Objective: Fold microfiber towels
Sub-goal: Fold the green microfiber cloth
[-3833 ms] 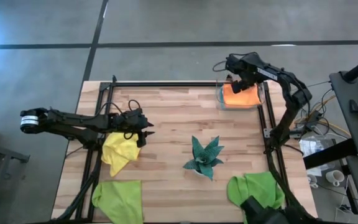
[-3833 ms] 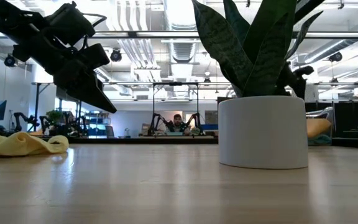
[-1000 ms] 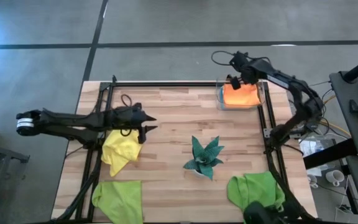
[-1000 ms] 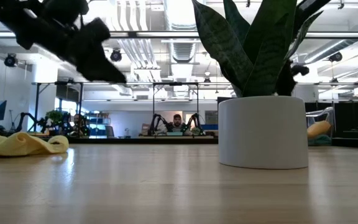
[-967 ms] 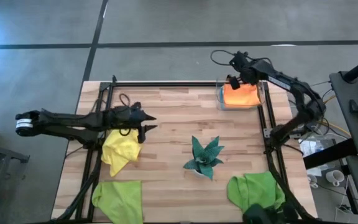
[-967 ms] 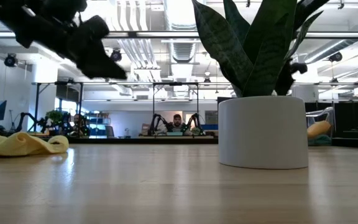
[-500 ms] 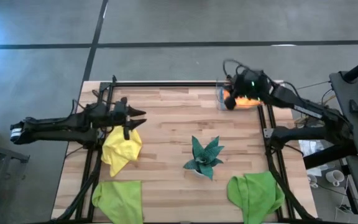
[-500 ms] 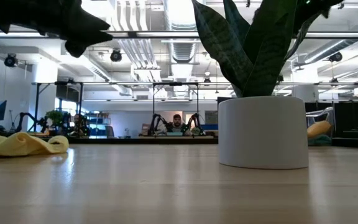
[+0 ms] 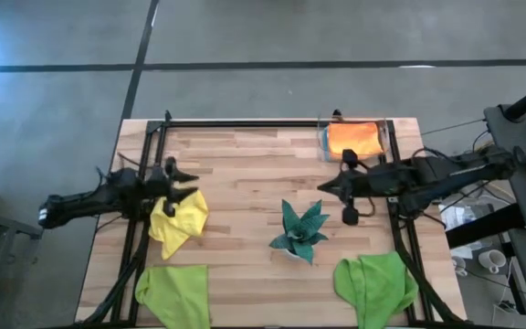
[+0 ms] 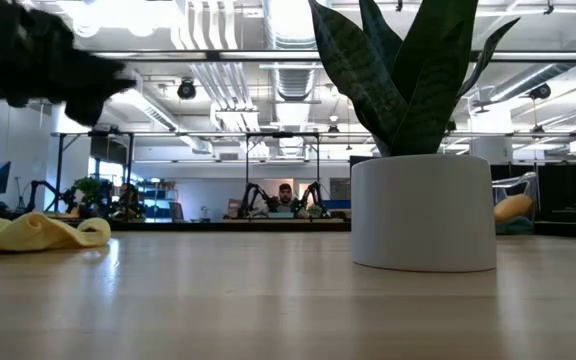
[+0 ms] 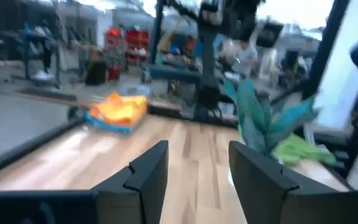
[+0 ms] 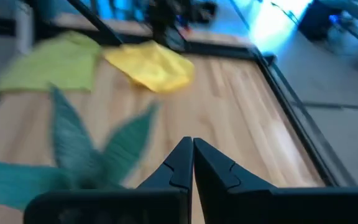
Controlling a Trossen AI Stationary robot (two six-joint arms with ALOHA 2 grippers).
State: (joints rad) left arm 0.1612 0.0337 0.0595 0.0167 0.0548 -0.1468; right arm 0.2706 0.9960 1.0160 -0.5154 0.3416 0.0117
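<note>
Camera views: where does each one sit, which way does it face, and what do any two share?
High: overhead, straight down; both arms, yellow towel.
Low: table height, level across; potted plant.
Left wrist: faces across table past open left gripper; orange towel.
Right wrist: past shut right gripper.
Shared: right wrist and high views both show the yellow towel.

From above we look straight down on the whole table (image 9: 245,155); from tabletop height we look level across it, close behind the potted plant (image 10: 423,210). Our left wrist camera faces the orange towel (image 11: 118,109), our right the yellow towel (image 12: 151,65); all four share the plant
</note>
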